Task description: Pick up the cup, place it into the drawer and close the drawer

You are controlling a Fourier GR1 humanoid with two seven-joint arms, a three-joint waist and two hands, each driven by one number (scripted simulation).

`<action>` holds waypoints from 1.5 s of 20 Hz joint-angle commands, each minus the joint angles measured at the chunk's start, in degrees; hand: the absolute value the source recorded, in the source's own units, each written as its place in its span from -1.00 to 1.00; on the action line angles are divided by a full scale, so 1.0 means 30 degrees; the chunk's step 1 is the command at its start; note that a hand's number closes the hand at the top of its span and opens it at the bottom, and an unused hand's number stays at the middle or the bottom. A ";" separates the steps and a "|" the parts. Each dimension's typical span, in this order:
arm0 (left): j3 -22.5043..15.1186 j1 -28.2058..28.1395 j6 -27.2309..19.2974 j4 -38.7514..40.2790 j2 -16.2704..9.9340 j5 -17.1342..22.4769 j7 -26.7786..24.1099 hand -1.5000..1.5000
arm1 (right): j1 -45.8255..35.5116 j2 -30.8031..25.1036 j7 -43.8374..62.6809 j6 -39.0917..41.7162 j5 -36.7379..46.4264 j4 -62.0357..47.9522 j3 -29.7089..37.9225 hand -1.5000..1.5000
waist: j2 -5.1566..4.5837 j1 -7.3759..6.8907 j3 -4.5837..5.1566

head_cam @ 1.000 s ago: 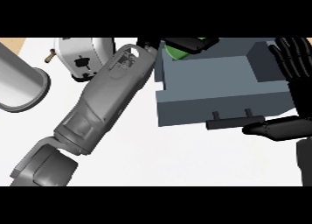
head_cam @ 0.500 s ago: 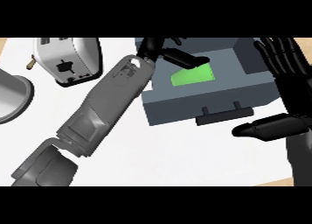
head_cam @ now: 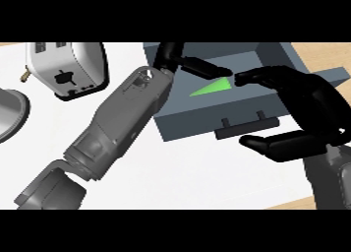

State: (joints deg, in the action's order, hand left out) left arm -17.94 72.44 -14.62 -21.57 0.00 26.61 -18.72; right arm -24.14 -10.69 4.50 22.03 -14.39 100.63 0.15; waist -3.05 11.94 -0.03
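Head view: white counter (head_cam: 207,177) carries the open grey drawer (head_cam: 207,115), a toaster (head_cam: 69,66) and a metal pot (head_cam: 4,118); the green cup (head_cam: 213,88) lies inside the drawer. Left hand (head_cam: 179,58) reaches over the drawer's rim, fingers straight; right hand (head_cam: 308,106) curls round the drawer's front, thumb below the handle (head_cam: 243,129).

Bright, even light falls from above. The white table (head_cam: 207,177) is nearly washed out, with only faint soft shadows. The drawer (head_cam: 207,118) interior beneath the left robot hand (head_cam: 179,60) is shaded. The black right robot hand (head_cam: 312,106) shows dull highlights. Edges look crisp.
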 commanded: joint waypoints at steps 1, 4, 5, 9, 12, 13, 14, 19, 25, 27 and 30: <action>0.0560 -0.0251 0.0218 -0.0907 0.0001 0.1656 -0.1738 -1.00 | 0.0229 0.0190 0.0297 0.2155 -0.1458 -0.0135 -0.1574 1.00 | 0.0091 -0.0280 0.0010; 0.0888 0.0134 -0.0359 -0.0981 0.0001 0.2498 -0.2351 -1.00 | 0.0890 -0.1643 0.1378 0.4071 -0.1504 -0.0038 -0.2130 1.00 | 0.0350 -0.0579 0.0008; 0.1020 0.0152 -0.0312 -0.0920 0.0001 0.2711 -0.2335 -1.00 | 0.1159 -0.1917 0.1558 0.4468 -0.0121 0.0258 -0.3368 1.00 | 0.0405 -0.0849 0.0024; 0.1188 0.0469 -0.1330 -0.0244 0.0001 0.2999 -0.3298 -1.00 | 0.1822 -0.3751 0.2268 0.5380 0.1623 0.0636 -0.3824 -1.00 | 0.0515 -0.1415 0.0002; 0.1116 0.0369 -0.1360 -0.0003 0.0001 0.3494 -0.2926 -1.00 | 0.1953 -0.3575 0.1869 0.3952 0.5051 0.0818 -0.4382 -1.00 | 0.0656 -0.2269 -0.0008; 0.0789 0.0087 -0.1889 -0.0730 0.0001 0.3754 -0.2899 -1.00 | 0.1806 -0.4613 0.1196 0.4314 0.6119 0.0886 -0.4066 -1.00 | 0.0820 -0.2416 -0.0018; 0.1022 -0.0392 -0.1076 -0.0298 0.0001 0.3706 -0.3263 -1.00 | 0.2593 -0.4549 0.0622 0.3744 0.7729 0.0981 -0.4712 -1.00 | 0.0731 -0.2595 -0.0021; 0.1756 -0.0559 -0.0441 -0.0264 0.0000 0.3965 -0.4454 -1.00 | 0.2318 -0.3219 -0.0580 0.1289 1.1128 -0.3307 -0.6000 -1.00 | 0.0720 -0.3708 -0.0010; 0.1765 -0.2888 0.1412 -0.1956 -0.1222 0.4103 -0.4302 -1.00 | 0.0728 -0.2667 -0.3623 -0.0070 1.3928 -0.9722 -0.7210 -1.00 | 0.0853 -0.4701 -0.0012; 0.1753 -0.3060 0.0586 -0.2511 -0.0935 0.4032 -0.4301 -1.00 | 0.0062 -0.2643 -0.4648 -0.0503 1.4548 -1.2591 -0.7154 1.00 | 0.0836 -0.4944 -0.0027; 0.1689 -0.4556 0.2165 -0.3266 -0.2094 0.4084 -0.4260 -1.00 | -0.2062 -0.1983 -0.5427 -0.1826 1.4946 -1.6068 -0.6137 1.00 | 0.0751 -0.5412 -0.0034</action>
State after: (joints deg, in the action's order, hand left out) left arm -13.21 62.15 -11.30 -29.30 -3.59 38.54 -31.73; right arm -24.97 -18.02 -7.40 20.21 27.75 64.80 -19.83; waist -0.54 -2.79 -0.10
